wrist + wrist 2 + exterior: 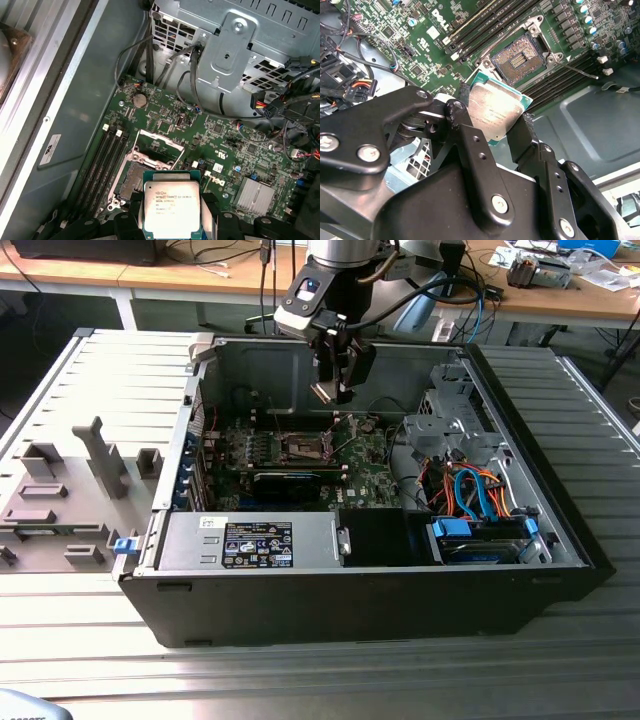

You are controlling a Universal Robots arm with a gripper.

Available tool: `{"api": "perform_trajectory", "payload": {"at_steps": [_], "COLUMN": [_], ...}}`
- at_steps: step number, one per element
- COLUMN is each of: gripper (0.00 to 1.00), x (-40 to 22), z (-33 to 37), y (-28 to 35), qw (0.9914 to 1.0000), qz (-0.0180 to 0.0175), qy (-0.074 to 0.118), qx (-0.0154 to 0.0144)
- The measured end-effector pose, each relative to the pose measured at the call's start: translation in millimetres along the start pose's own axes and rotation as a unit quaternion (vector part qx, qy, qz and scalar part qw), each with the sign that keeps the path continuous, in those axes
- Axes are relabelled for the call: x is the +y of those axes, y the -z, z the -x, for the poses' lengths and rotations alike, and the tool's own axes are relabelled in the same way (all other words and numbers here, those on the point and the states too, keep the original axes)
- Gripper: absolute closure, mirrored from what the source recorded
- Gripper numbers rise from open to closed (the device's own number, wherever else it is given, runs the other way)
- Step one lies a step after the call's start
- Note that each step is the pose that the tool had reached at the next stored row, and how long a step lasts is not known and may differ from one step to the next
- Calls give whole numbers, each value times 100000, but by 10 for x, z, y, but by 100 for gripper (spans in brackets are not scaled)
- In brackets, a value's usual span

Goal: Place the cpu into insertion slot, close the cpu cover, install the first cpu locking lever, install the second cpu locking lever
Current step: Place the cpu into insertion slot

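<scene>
While the tool [492, 120] hangs seemingly over the insertion slot [520, 57], its fingers [460, 117] clamp the cpu [496, 111].

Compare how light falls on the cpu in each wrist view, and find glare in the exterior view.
Second wrist view: patchy bright sheen on the cpu held between the fingers; first wrist view: its top is evenly lit; exterior view: glare streaks the ribbed table before the case.
</scene>
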State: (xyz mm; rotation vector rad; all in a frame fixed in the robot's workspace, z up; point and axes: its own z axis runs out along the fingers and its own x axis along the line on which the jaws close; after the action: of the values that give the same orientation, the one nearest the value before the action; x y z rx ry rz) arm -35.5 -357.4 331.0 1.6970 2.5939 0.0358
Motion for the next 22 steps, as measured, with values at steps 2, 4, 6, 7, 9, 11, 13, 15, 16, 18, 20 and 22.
{"api": "perform_trajectory", "payload": {"at_steps": [2,4,6,7,9,11,13,15,16,18,20,22], "gripper": [46,46,46,46,46,46,46,46,46,46,46,46], "x": [0,0,0,0,0,0,0,0,0,0,0,0], "z": [0,0,0,0,0,0,0,0,0,0,0,0], "y": [0,0,0,0,0,0,0,0,0,0,0,0], "qw": [100000,100000,100000,100000,100000,99999,99999,99998,99998,99998,99997,99997], "qz": [0,1,-2,-3,-6,-5,-6,-12,-14,-13,-16,-15], "qy": [-48,-103,-181,-206,-273,-363,-480,-567,-614,-662,-708,-766], "qx": [-2,-4,-6,-8,-12,-13,-18,-24,-24,-25,-30,-30]}}
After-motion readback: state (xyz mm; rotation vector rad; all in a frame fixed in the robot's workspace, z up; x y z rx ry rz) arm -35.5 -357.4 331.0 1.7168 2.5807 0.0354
